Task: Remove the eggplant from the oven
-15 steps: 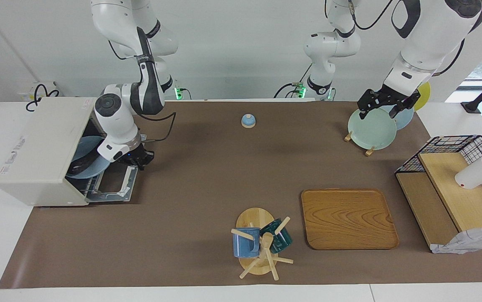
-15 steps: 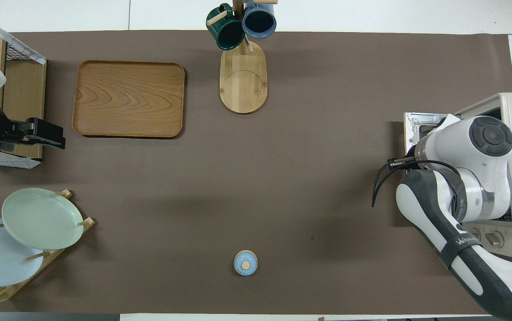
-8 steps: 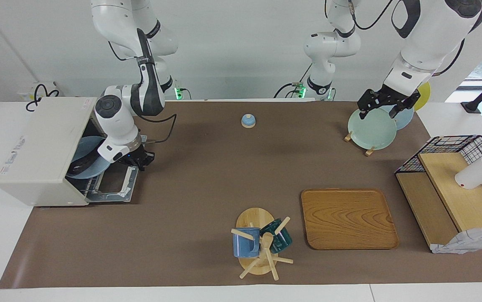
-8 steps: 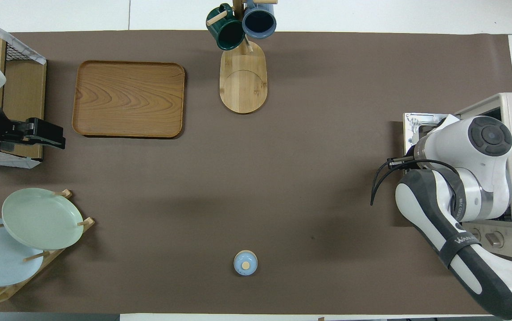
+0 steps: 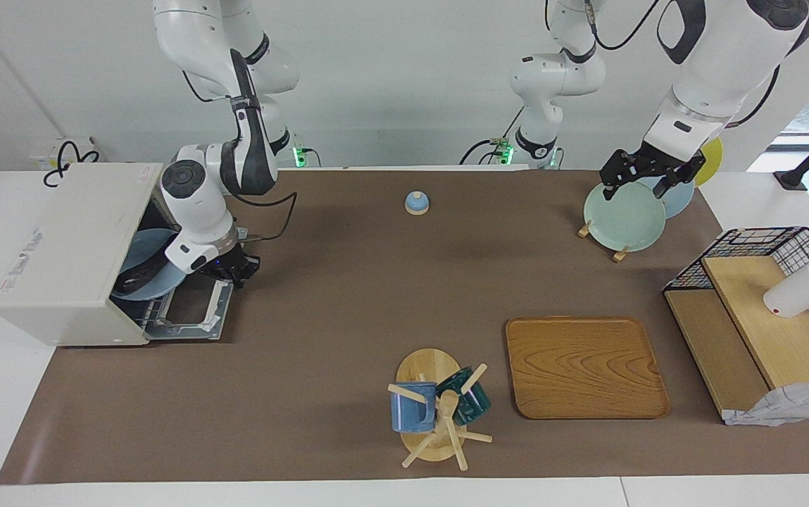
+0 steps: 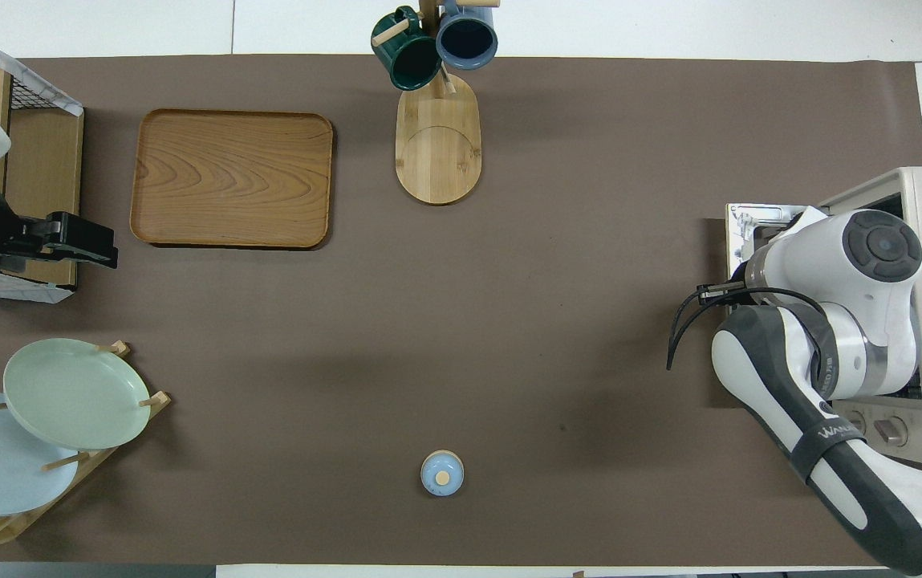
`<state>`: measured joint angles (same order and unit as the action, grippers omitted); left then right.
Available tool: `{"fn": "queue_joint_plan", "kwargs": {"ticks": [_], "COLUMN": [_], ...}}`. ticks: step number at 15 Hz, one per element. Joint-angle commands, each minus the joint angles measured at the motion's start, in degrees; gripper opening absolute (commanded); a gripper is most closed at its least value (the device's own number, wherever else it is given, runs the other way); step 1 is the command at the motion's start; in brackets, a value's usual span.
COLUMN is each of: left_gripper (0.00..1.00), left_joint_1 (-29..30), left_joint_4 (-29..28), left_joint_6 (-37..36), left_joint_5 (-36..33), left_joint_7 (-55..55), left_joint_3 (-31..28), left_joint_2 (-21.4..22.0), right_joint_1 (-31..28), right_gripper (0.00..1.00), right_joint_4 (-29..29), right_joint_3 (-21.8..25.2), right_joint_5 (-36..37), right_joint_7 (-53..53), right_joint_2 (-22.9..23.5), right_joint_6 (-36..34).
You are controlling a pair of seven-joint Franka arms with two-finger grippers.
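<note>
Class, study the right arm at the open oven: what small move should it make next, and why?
Probably back the right tool away from the oven and open it for the eggplant. The oven door is down, the eggplant lies on a blue plate inside, and no grasp shows. The left tool waits near the plate rack.

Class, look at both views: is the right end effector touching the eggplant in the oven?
Cannot tell. In the facing view the right end effector sits at the oven mouth beside the eggplant, its wrist hiding any contact. In the overhead view the arm covers them.
</note>
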<state>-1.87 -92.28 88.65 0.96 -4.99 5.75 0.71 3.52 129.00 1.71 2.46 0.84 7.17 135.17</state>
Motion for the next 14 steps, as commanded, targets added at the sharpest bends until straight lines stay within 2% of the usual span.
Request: {"fn": "queue_joint_plan", "kwargs": {"ticks": [1, 6, 8, 9, 12, 13, 14], "left_gripper": [1.00, 1.00, 1.00, 1.00, 1.00, 1.00, 1.00], "left_joint_1": [-0.07, -0.07, -0.07, -0.07, -0.07, -0.07, -0.07], "left_joint_4": [-0.79, -0.71, -0.71, -0.79, -0.71, -0.71, -0.71], "left_joint_6": [-0.59, -0.50, -0.59, -0.59, -0.50, -0.50, -0.59], "left_joint_5": [-0.87, -0.87, -0.87, -0.87, -0.87, -0.87, -0.87], "left_joint_7": [0.24, 0.24, 0.24, 0.24, 0.24, 0.24, 0.24], "left_joint_3": [-0.22, -0.22, -0.22, -0.22, -0.22, -0.22, -0.22], "left_joint_2": [0.96, 1.05, 0.96, 1.05, 1.05, 1.05, 1.05], "right_joint_1": [0.96, 4.99, 5.97, 6.06, 5.19, 4.05, 2.64], "right_gripper": [0.00, 0.00, 0.00, 0.17, 0.46, 0.65, 0.78], "right_joint_4": [0.90, -0.59, -4.79, -7.16, -10.52, -10.53, -10.62], "right_joint_3": [0.84, 0.84, 0.75, 0.75, 1.01, 1.36, 1.45], "right_joint_5": [-0.70, -2.37, -2.37, -2.37, -1.06, -0.88, 0.34], "right_joint_7": [0.04, -1.71, -2.33, -4.68, -9.80, -9.80, -9.98], "right_joint_2": [-0.05, -0.05, -0.22, -0.31, -2.06, -3.90, -5.31], "right_joint_6": [0.97, 0.18, -4.98, -8.49, -16.32, -18.61, -20.98]}}
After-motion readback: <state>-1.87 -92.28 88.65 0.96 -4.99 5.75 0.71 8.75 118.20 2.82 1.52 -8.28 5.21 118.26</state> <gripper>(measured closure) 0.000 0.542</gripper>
